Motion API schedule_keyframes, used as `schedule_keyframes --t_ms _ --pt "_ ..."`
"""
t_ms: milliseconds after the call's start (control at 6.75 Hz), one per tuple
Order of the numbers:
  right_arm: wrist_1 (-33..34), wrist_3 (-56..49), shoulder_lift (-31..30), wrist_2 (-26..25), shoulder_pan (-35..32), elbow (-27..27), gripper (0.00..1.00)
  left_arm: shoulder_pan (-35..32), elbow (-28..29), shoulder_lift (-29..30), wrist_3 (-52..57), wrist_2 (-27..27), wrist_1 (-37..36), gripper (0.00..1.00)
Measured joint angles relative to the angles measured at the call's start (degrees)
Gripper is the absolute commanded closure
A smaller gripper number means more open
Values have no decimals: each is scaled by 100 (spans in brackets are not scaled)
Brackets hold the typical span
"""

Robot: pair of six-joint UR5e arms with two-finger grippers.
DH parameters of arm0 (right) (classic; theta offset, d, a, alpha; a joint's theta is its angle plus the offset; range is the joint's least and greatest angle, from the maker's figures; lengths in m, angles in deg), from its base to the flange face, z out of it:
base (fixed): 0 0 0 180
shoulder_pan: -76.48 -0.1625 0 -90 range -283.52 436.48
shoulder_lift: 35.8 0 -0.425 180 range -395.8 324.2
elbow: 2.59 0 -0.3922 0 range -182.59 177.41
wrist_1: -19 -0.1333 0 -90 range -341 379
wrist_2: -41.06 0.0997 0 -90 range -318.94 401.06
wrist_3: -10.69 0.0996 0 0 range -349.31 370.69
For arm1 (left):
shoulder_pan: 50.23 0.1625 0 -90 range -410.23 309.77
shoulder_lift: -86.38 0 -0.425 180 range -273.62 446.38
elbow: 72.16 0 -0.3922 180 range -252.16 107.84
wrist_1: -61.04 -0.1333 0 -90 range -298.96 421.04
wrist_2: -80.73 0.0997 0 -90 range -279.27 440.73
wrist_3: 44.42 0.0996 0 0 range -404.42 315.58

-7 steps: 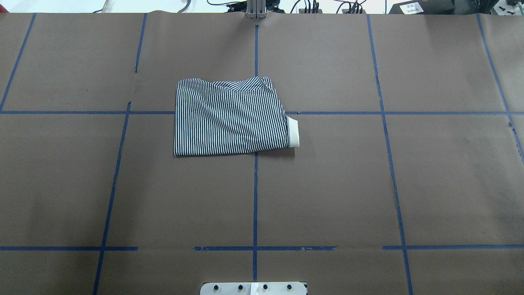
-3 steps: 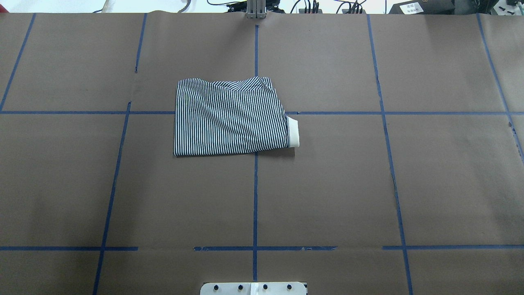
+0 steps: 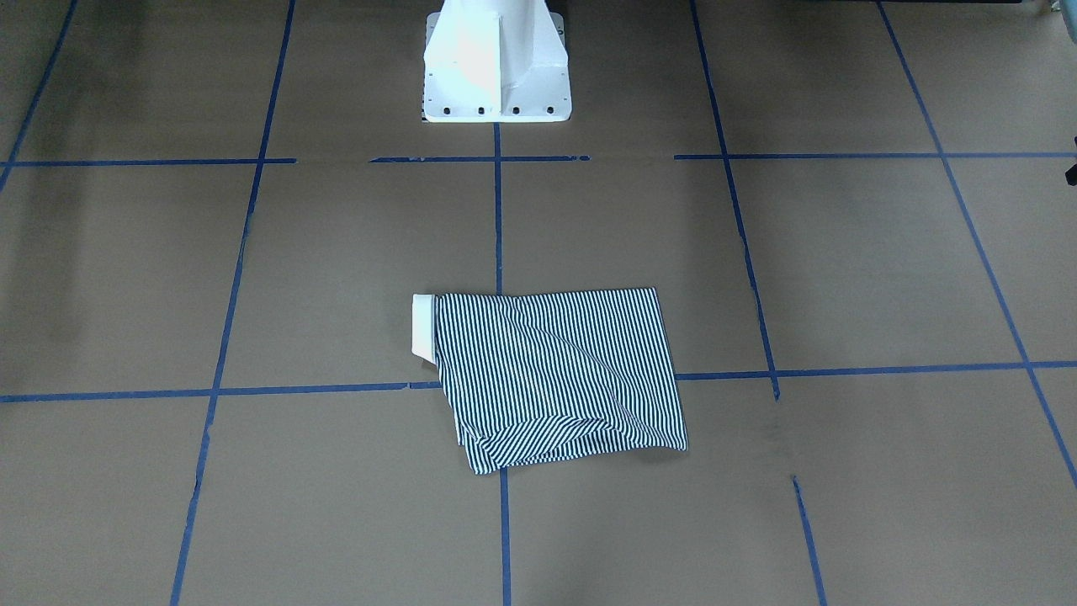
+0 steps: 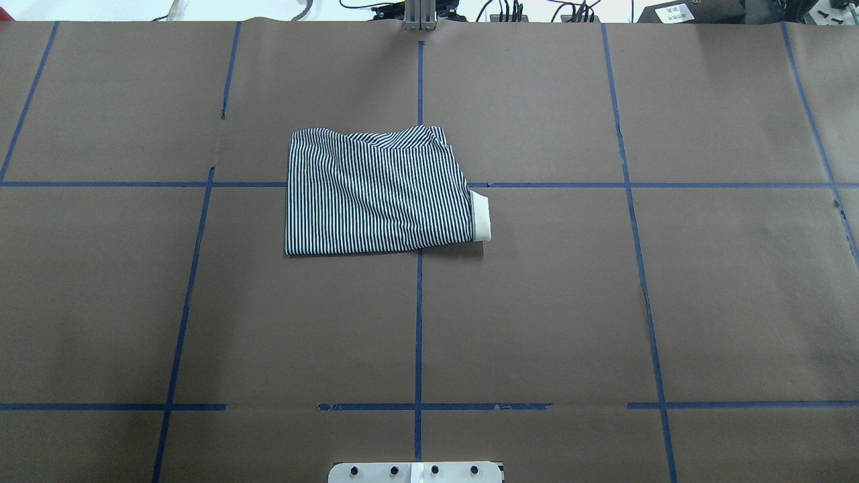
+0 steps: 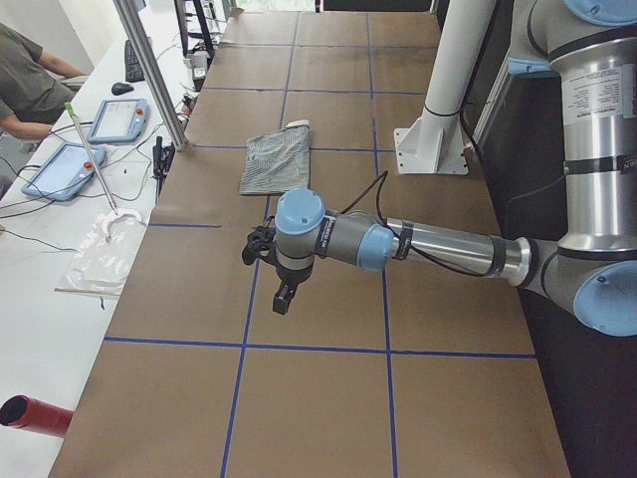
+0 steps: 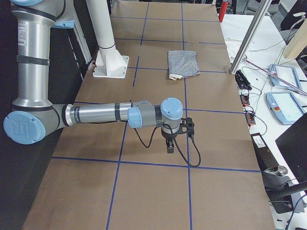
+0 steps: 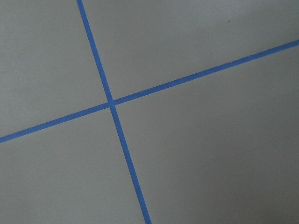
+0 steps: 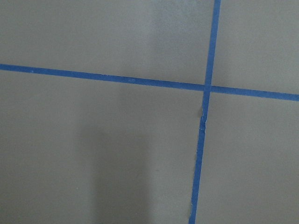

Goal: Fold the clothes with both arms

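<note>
We see no move: shirt [image 4: 379, 194] stays folded | left gripper [image 5: 283, 297], right gripper [image 6: 170, 146] well apart from it | wide or narrow: we cannot tell.

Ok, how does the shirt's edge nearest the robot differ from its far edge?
The near edge lies straight and flat; the far edge is wavy and rumpled. Stripes meet the near edge squarely; along the far edge they slant on a folded flap. Both are striped cloth.
</note>
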Motion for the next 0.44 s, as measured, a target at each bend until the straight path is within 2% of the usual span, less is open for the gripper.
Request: schedule_keyframes --t_ms 445 --pt "-5 -23 -70 -41 0 -56 0 0 155 -5 -5 15 -13 0"
